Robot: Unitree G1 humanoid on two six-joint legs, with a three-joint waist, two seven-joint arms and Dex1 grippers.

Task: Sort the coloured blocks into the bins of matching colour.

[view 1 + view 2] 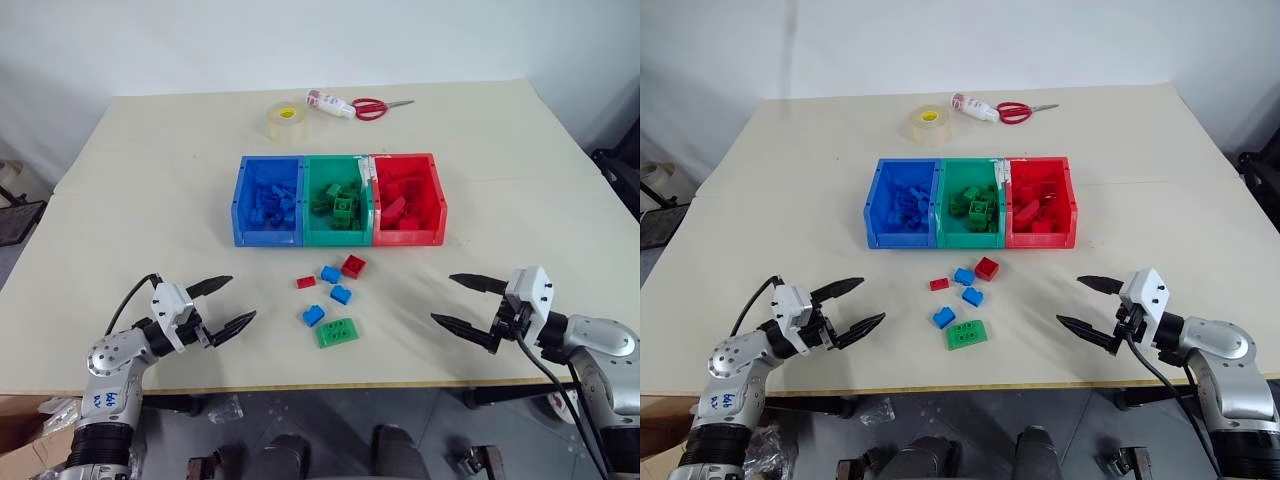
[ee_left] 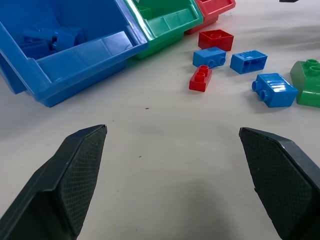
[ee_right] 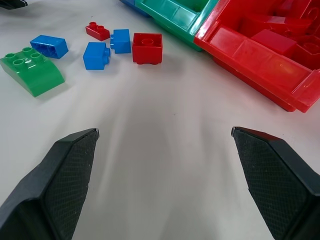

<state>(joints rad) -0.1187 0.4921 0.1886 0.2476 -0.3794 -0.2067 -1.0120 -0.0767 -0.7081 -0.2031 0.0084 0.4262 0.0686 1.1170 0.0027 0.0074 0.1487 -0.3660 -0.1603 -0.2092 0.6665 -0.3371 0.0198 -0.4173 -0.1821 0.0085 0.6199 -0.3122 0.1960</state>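
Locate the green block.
The green block lies on the table in the head view, nearest the robot among the loose pieces, just right of a blue brick.

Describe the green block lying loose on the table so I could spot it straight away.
Start at the row of three bins in the middle of the table: blue bin, green bin, red bin. In front of them, toward the robot, lies a small cluster of loose blocks. The green block is the one nearest the table's front edge, the only green piece there, and wider and flatter than the blue and red ones beside it.

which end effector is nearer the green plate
Left. The left end effector sits open a short way to the left of the green plate; the right end effector sits open slightly farther off.
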